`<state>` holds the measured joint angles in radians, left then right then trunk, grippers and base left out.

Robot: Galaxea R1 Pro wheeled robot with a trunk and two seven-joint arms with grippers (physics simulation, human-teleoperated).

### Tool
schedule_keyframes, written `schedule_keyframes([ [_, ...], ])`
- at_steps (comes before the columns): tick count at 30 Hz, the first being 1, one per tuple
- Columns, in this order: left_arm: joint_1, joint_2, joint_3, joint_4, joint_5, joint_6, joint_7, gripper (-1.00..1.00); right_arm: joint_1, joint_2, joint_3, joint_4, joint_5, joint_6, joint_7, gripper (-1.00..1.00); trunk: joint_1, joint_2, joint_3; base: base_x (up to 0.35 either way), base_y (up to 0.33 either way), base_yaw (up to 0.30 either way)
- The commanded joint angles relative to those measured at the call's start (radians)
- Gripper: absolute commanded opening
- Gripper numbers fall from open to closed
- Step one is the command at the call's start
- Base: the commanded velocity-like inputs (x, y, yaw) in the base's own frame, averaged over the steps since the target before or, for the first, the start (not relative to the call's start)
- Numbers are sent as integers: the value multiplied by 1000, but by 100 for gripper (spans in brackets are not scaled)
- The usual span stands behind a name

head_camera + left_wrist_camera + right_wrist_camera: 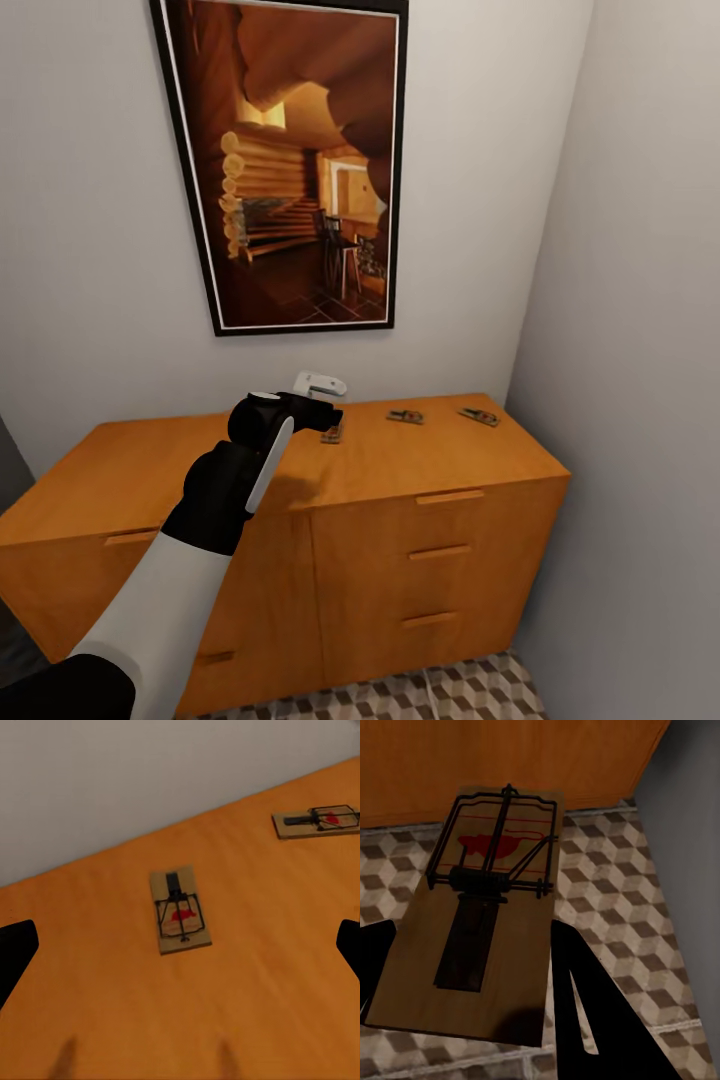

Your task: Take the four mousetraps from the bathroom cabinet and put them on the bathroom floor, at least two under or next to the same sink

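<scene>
three flat brown wooden mousetraps with dark wire and a red mark lie on the flat top of the wide orange-brown wooden cabinet (400, 470) in the head view: one (332, 434) just right of the left gripper (322, 392), a second (405, 416) further right, a third (479, 416) near the far right corner. all three are well apart from each other. the left arm reaches out over the cabinet top, below a dark-framed picture of a log interior (300, 160) on the grey wall.

left wrist view adds detail: the nearest trap (179, 911) lies flat between the two dark fingertips (15, 952), which stand wide apart at the frame edges and touch nothing; left gripper open and empty. a second trap (318, 821) lies closer to the wall.

right wrist view shows the fourth mousetrap (480, 915), seen close, sitting between the right gripper's dark fingers (585, 1012), both against its long edges; the right gripper is closed on it. behind it are the cube-patterned brown, beige and white floor tiles (615, 885) and the cabinet's front face (510, 757). whether this trap touches the floor cannot be told.
</scene>
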<state>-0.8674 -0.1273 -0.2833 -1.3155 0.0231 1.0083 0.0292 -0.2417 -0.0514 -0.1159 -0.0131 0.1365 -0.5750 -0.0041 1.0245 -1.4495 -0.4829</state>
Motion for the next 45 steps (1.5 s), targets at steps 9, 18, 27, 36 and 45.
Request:
schedule_keyframes([
  [9,8,0,1,-2,2,3,6,100,-1,3,-9,1,6,-3,4,-100,0,-1,-1,258,0,0],
  [18,25,-2,2,-3,1,0,8,100,-1,4,-9,1,6,-2,4,-100,0,-1,-1,49,0,0],
  [27,39,-7,11,-3,0,-1,85,100,-1,4,-9,1,6,-2,4,-100,0,-1,-1,2,0,0],
  [36,54,-13,16,-2,1,-24,149,100,-1,5,-9,1,6,-2,4,-100,0,-1,-1,0,0,0],
  [45,56,-17,15,-1,3,-29,154,100,-1,5,-9,1,6,14,6,-100,0,-1,-1,0,0,0],
])
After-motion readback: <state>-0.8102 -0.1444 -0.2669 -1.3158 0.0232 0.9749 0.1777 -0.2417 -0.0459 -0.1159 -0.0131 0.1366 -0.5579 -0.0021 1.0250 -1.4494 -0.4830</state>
